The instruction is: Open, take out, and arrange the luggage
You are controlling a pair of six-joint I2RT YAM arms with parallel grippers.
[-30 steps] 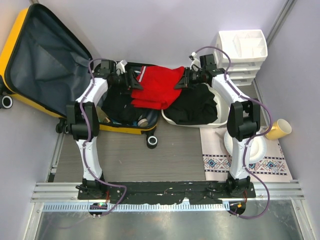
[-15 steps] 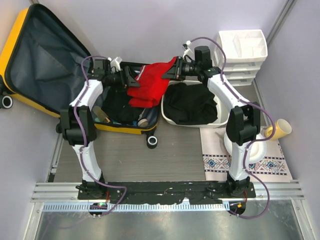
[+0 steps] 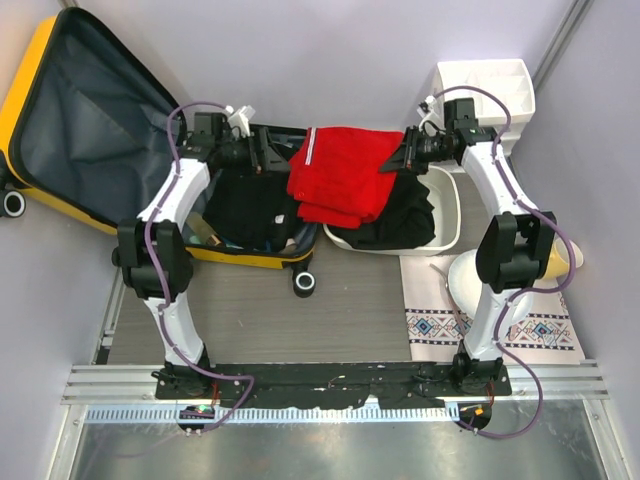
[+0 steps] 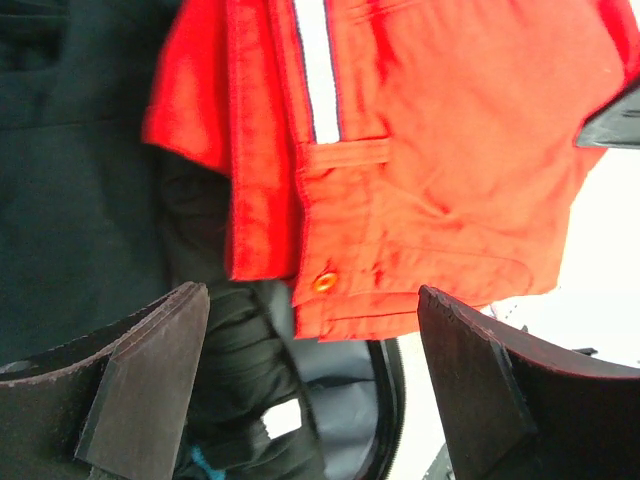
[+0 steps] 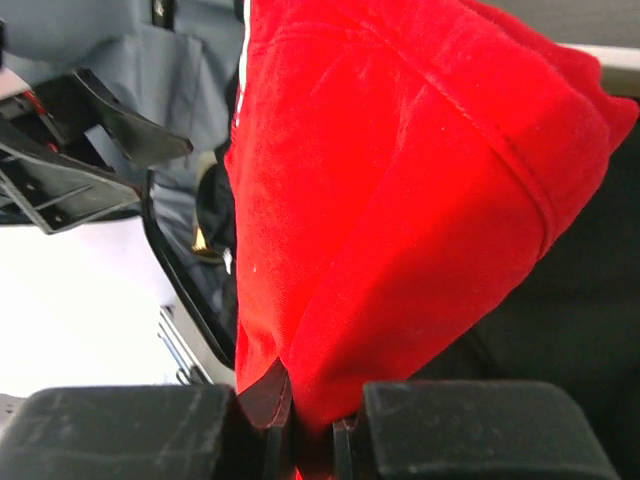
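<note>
Your right end effector (image 5: 312, 425) is clamped on a corner of the red garment (image 3: 340, 180), with the cloth pinched between its fingers. The garment hangs spread between the luggage and the basin (image 3: 449, 218), above a black garment (image 3: 405, 215) lying in that basin. Your left end effector (image 3: 268, 158) has its jaws wide apart just beside the garment's left edge and grips nothing. The luggage (image 3: 90, 110) lies open at the far left of the desk (image 3: 260, 300), its lid raised. Its lower half sits under your left arm with dark clothes (image 3: 245, 205) inside. A drawer organizer (image 3: 480, 75) stands behind the basin.
</note>
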